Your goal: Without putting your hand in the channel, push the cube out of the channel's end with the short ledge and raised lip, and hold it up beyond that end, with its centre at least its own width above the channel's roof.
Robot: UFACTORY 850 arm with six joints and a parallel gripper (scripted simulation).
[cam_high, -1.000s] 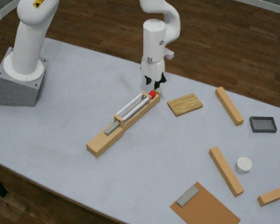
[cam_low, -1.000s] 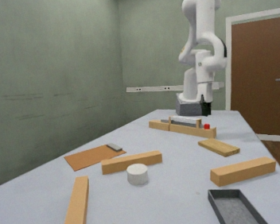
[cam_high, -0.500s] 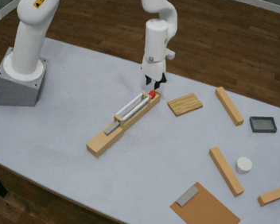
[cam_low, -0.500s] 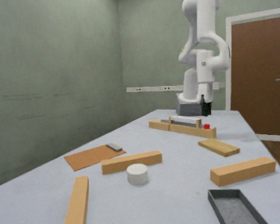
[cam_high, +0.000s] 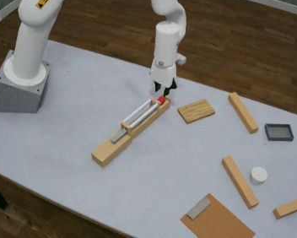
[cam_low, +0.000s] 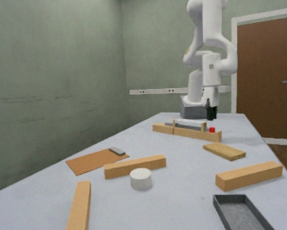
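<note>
The channel (cam_high: 133, 124) (cam_low: 196, 133) is a long wooden base with a clear roof over its middle, lying diagonally on the table. A small red cube (cam_high: 161, 100) (cam_low: 211, 129) sits on the short ledge at the channel's far end, outside the roof. A grey flat bar (cam_high: 119, 137) lies on the base at the channel's near end. My gripper (cam_high: 163, 89) (cam_low: 210, 113) hangs just above and slightly beyond the cube. Its fingers are partly open with nothing between them.
A wood-grain plank (cam_high: 196, 110) (cam_low: 224, 151) lies right of the channel's ledge end. Wooden blocks (cam_high: 243, 112) (cam_high: 240, 181) (cam_low: 134, 165), a white cylinder (cam_high: 258, 175) (cam_low: 140, 179), a grey tray (cam_high: 279, 132) and a brown board (cam_high: 219, 224) lie further right. The robot base (cam_high: 19, 89) stands at the left.
</note>
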